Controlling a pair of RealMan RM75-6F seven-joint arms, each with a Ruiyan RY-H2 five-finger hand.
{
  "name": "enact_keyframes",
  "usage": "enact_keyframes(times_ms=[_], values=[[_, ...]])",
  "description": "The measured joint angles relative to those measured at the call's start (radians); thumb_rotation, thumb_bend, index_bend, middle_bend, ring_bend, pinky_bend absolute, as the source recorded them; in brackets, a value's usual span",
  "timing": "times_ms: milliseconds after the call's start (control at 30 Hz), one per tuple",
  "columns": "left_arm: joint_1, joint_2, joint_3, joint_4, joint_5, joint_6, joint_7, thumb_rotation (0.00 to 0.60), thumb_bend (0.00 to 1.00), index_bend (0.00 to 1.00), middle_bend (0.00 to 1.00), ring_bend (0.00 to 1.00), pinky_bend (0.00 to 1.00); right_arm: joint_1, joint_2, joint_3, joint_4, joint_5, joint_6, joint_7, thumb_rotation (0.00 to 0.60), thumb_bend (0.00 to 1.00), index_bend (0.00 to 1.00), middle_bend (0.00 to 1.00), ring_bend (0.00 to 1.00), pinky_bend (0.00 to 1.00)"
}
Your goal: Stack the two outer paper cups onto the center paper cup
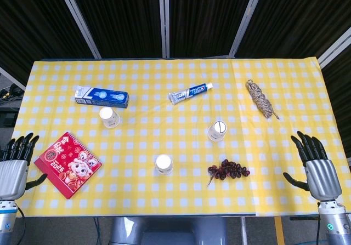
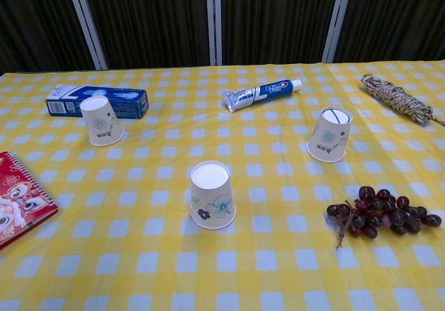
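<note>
both the left hand (image 1: 15, 165) and right hand (image 1: 318, 165) hung open and empty; the upturned outer paper cups (image 1: 109, 117) looked light and crushable, best gripped gently round their sides.

Both views are bright and evenly lit from overhead, with the yellow checked tabletop (image 1: 181, 146) rendered in saturated colour against a dark, nearly black backdrop behind it. Shadows are soft and short: faint grey rims hug the bases of the paper cups (image 2: 212, 195) and the grapes (image 2: 382, 212). The white cup bottoms look slightly blown out. Focus is sharp across the head view; the chest view is a little softer toward its far edge. The head view's tabletop edges bow slightly outward.
</note>
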Motion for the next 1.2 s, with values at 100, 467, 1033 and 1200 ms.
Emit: enact_keyframes(times_ms=[100,467,1033,1200], values=[[0.0,0.002,0.001,-0.003,0.001,0.0,0.003,0.6,0.04,0.0,0.0,0.0,0.0,-0.002,0.002,0.001,0.0,-0.001,0.005,0.01,0.6,0.06,0.0,0.0,0.0,0.0],[-0.01,0.008,-0.003,-0.012,0.006,-0.008,0.006,0.6,0.04,0.0,0.0,0.0,0.0,0.0,0.009,-0.001,-0.003,-0.001,-0.002,0.022,0.6,0.06,0.0,0.0,0.0,0.0],[-0.27,0.037,-0.133,-0.006,-0.158,-0.365,0.115,0.6,0.06,0.11,0.0,0.01,0.18,0.005,0.015,0.015,0.009,0.027,-0.013,0.076,0.6,0.06,0.09,0.0,0.0,0.0],[-0.38,0.016,-0.186,0.039,-0.266,-0.506,0.15,0.6,0.07,0.13,0.0,0.02,0.18,0.007,0.019,0.022,0.019,0.042,-0.019,0.101,0.6,0.06,0.1,0.0,0.0,0.0]])
